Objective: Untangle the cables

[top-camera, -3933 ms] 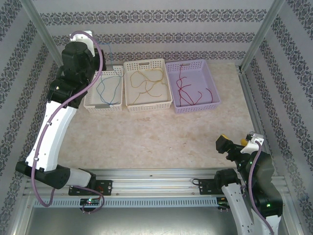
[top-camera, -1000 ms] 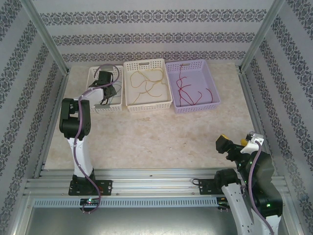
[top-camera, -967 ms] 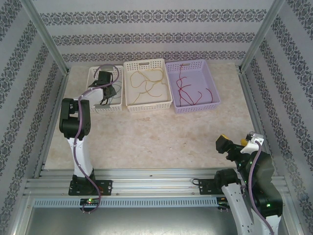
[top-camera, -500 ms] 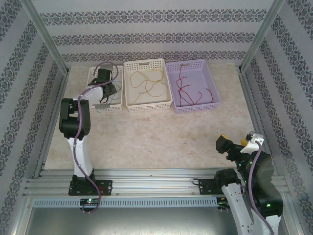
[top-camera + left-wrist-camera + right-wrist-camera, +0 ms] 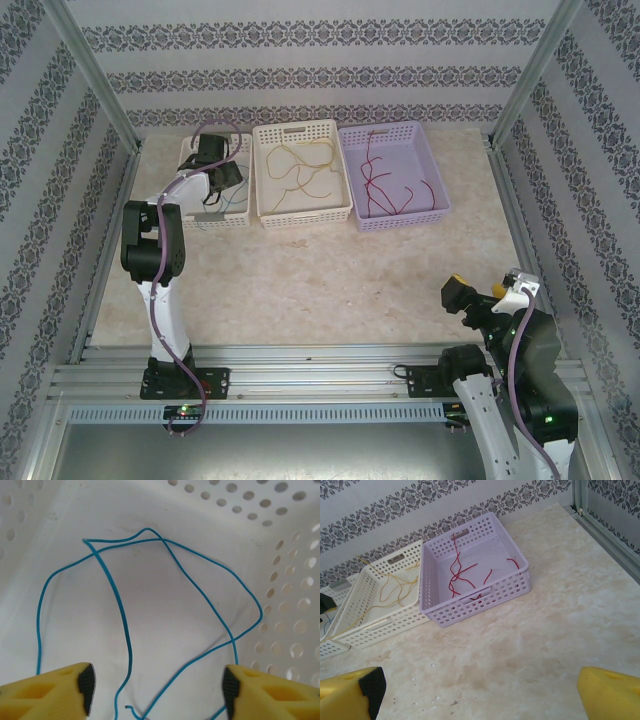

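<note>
The left gripper (image 5: 157, 695), jaws spread wide, hangs inside a perforated white plastic basket (image 5: 280, 545) at the worktop's (image 5: 330, 270) far-left corner, over a hair-thin blue cable (image 5: 162, 539) lying in loose, crossing loops. Along the far edge, a cream basket (image 5: 305, 215) holds yellow-orange cables (image 5: 300, 170) and a lilac basket (image 5: 485, 602) red cables (image 5: 457, 575); the right gripper (image 5: 477, 690), likewise unclenched, sits by the marbled near-right corner.

Pose check: left arm (image 5: 152, 250) stretched forward toward far left, wrist pitched down; left gripper (image 5: 157, 692) fingers spread wide. The right arm (image 5: 528, 350) sits folded by its base, right gripper (image 5: 479, 687) fingers also wide apart.
</note>
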Available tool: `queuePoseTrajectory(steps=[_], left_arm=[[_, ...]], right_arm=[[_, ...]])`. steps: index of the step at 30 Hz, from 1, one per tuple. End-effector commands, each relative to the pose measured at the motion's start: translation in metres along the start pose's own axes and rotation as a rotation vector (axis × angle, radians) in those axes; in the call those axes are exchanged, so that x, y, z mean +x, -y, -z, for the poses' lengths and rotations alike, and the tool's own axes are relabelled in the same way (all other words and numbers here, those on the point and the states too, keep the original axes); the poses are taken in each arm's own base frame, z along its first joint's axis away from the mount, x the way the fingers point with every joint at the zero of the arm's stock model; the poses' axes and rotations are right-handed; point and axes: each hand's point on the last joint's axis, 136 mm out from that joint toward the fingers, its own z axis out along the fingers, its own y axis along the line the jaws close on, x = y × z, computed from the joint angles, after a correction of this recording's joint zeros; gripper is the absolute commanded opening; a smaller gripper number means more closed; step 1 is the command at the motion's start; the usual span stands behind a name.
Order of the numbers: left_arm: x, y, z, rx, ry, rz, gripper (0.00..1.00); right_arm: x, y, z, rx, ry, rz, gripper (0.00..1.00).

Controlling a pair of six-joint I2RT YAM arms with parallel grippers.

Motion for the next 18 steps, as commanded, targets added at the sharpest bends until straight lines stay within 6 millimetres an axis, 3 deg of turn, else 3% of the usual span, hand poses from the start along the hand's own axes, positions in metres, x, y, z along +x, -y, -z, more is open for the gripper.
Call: queuePoseTrajectory(steps=[1, 4, 13, 18], left_arm=[[-0.015, 0.000, 0.015, -0.001, 0.023, 0.008, 0.82], [-0.021, 0.001, 0.022, 0.005, 0.046, 0.005, 1.00], [-0.048, 0.011, 0.061, 0.062, 0.146, -0.020, 1.00], [-0.059, 0.010, 0.093, 0.079, 0.238, -0.033, 1.00]], right_arm=[[0.003, 0.001, -0.003, 0.001, -0.011, 0.003, 0.98], [0.003, 0.000, -0.003, -0.002, -0.010, 0.003, 0.98], [0.003, 0.001, -0.004, 0.005, -0.013, 0.001, 0.98], [0.003, 0.001, -0.005, 0.008, -0.019, 0.002, 0.98]])
